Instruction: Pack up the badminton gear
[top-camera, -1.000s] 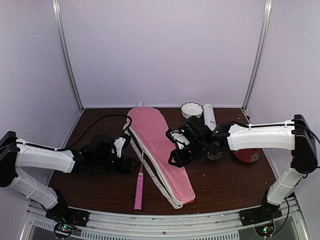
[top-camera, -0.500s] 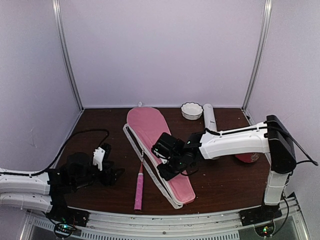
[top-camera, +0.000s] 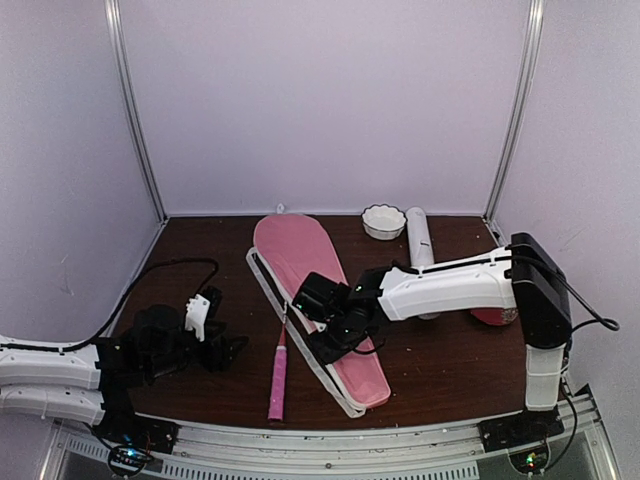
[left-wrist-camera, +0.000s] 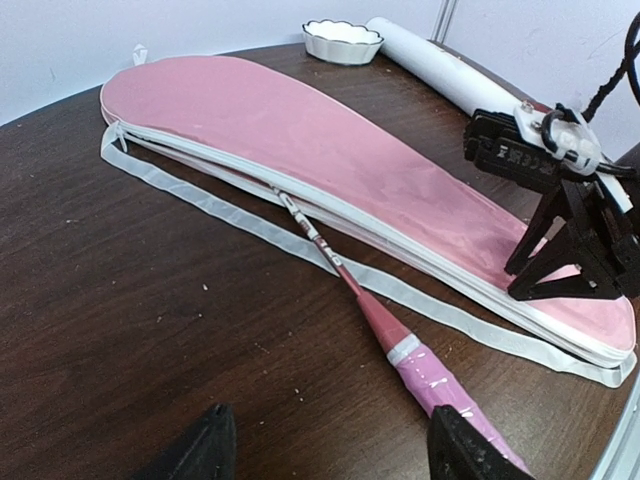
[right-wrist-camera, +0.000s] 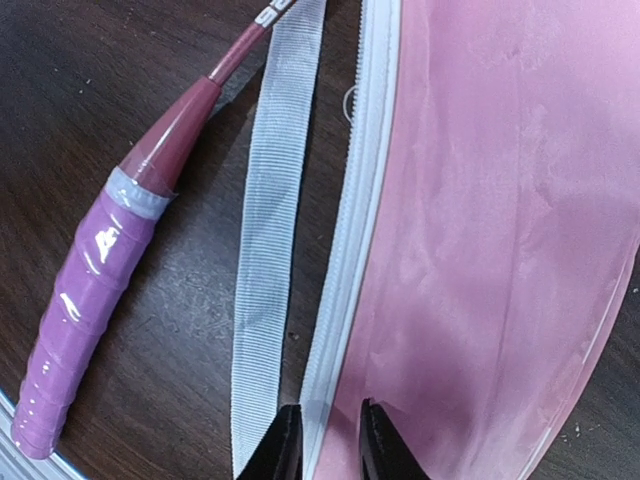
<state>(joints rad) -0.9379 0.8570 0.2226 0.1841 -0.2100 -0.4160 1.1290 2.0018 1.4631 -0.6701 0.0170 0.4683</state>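
The pink cover (top-camera: 320, 290) lies slantwise on the table (top-camera: 450, 370), wide end far, narrow end near; a racket's pink handle (top-camera: 277, 385) pokes out beside its left edge. The right pincer (right-wrist-camera: 328, 440) straddles the cover's white zip edge, fingers nearly together (whether they pinch it, I cannot tell); the left pincer (left-wrist-camera: 330, 455) hovers above the table at the near left, fingers wide apart, holding nothing; the white tube (top-camera: 419, 236) lies far right.

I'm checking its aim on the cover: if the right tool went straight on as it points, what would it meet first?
Probably the white zippered edge of the pink cover: the right tool points down at it, a finger on either side. Depth is unclear, so it may already touch.
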